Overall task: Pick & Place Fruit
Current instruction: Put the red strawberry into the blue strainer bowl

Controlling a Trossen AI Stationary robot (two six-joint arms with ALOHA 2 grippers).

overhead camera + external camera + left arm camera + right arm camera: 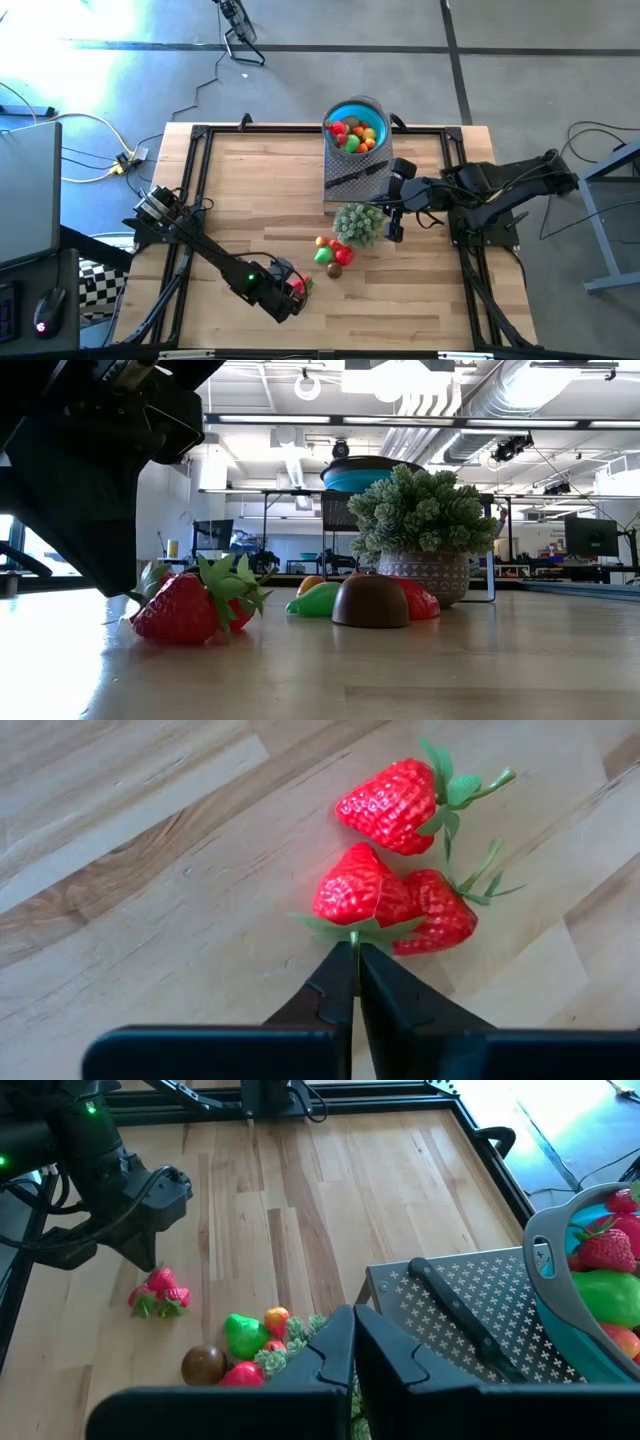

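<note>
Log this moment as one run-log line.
left gripper: shut on strawberry stem | right gripper: shut, empty, above plant | blue bowl: holds fruit

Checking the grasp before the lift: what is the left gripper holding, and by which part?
The left gripper pinches a strawberry by its stem; the right gripper holds nothing.

Pale wooden table (250,190), strawberry cluster (297,285), loose fruit pile (333,254), potted bushy plant (358,222), perforated metal tray (350,178).
</note>
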